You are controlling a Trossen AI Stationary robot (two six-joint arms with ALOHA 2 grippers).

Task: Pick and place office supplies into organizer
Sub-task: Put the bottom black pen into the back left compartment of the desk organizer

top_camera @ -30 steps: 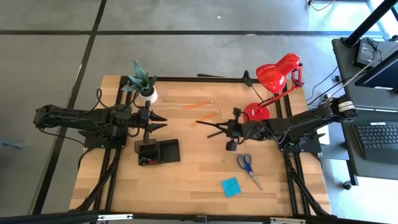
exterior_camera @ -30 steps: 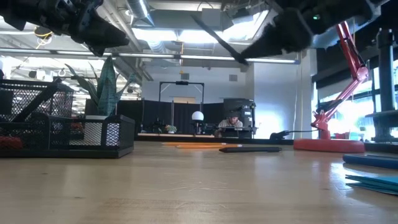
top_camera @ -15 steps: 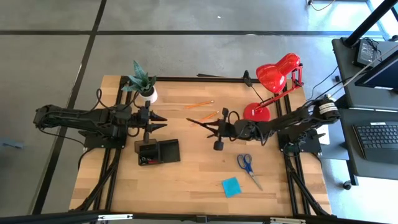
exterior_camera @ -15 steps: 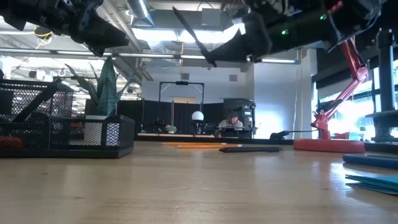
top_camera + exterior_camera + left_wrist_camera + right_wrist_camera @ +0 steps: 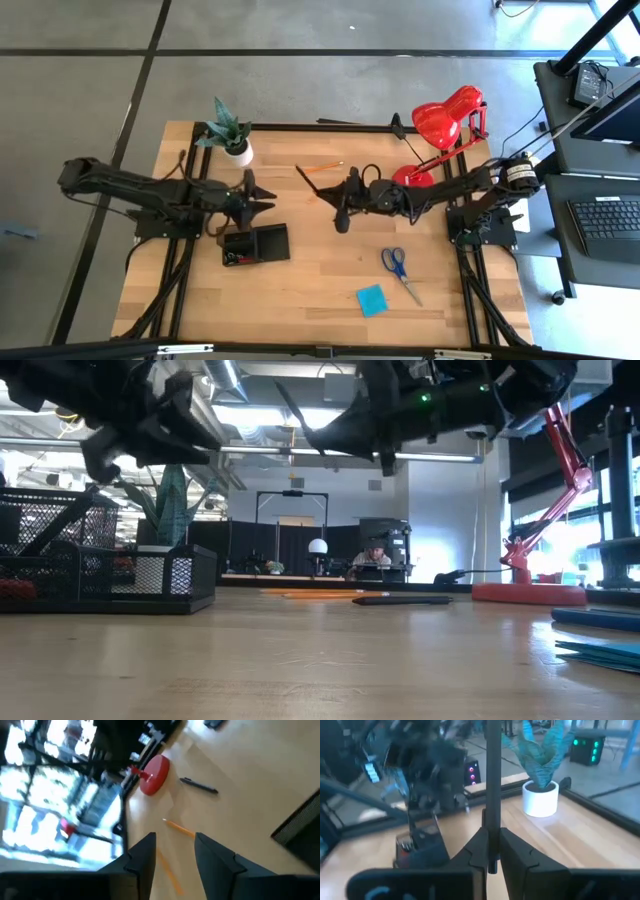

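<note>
Organizer: black mesh tray on the wooden table, left-centre, a few small items in its left compartment; in low view it shows at the far left.

Red desk lamp at the back right, base also seen in left wrist view. Potted plant at back left, white pot.

Left gripper hangs just behind the organizer's back edge, above the table. Fingers apart w/ a clear gap, nothing between them.

Right gripper reaches in toward table centre, raised off the surface. Jaws closed on a black pen, which sticks out past the tips toward the back left; right wrist view shows the pen pinched between the two fingers and running forward towards the plant.

Blue-handled scissors flat on the table front right, well apart from organizer. Blue sticky-note pad just in front-left of the scissors.

Orange pencil lies at the back centre, behind the held pen; a pencil also shows ahead of the left fingers. Another black pen lies on the table near the lamp base, seen in low view too.
</note>
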